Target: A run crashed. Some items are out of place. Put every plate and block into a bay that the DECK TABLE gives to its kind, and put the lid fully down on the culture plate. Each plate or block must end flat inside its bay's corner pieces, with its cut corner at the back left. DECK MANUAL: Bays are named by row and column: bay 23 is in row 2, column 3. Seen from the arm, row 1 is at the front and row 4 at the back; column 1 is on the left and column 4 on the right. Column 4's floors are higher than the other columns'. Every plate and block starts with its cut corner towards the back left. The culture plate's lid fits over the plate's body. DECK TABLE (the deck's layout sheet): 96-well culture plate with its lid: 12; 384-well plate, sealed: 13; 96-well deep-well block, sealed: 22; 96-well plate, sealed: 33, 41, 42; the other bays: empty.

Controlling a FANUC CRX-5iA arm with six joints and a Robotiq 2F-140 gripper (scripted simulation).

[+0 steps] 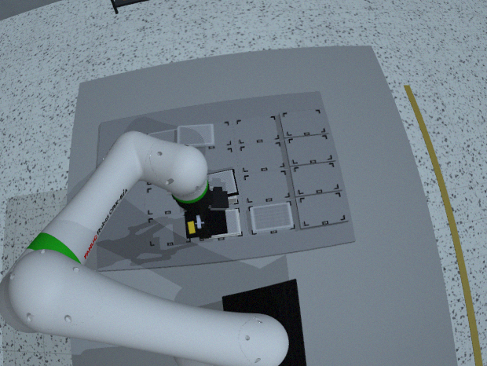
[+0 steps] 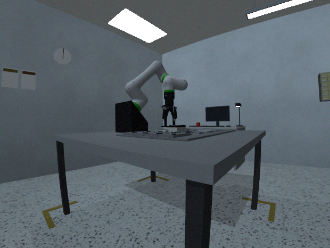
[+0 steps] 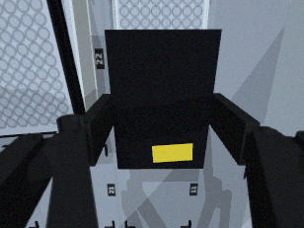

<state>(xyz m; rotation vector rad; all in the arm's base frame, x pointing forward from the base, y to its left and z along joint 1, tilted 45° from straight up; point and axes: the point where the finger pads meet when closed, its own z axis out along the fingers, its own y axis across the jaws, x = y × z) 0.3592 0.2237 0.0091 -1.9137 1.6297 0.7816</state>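
Note:
My gripper [image 3: 161,108] is shut on the culture plate's lid [image 3: 163,98], a black plate-sized piece with a yellow label, gripped across its short sides. In the overhead view the lid [image 1: 207,223] hangs over the left part of bay 12. The right part of the culture plate [image 1: 233,221] shows beyond the lid. The culture plate also shows at the top of the wrist view [image 3: 160,13]. A black-rimmed plate lies on the deep-well block [image 1: 223,181] in bay 22, just behind my gripper [image 1: 217,206]. The 384-well plate [image 1: 271,217] lies in bay 13. A 96-well plate [image 1: 195,133] lies in bay 42. How high the lid hangs I cannot tell.
Another plate [image 1: 162,136] in bay 41 is partly hidden by my arm. The raised column 4 bays [image 1: 314,169] hold nothing. A black box [image 1: 267,318] stands at the table's front. My arm hides much of column 1.

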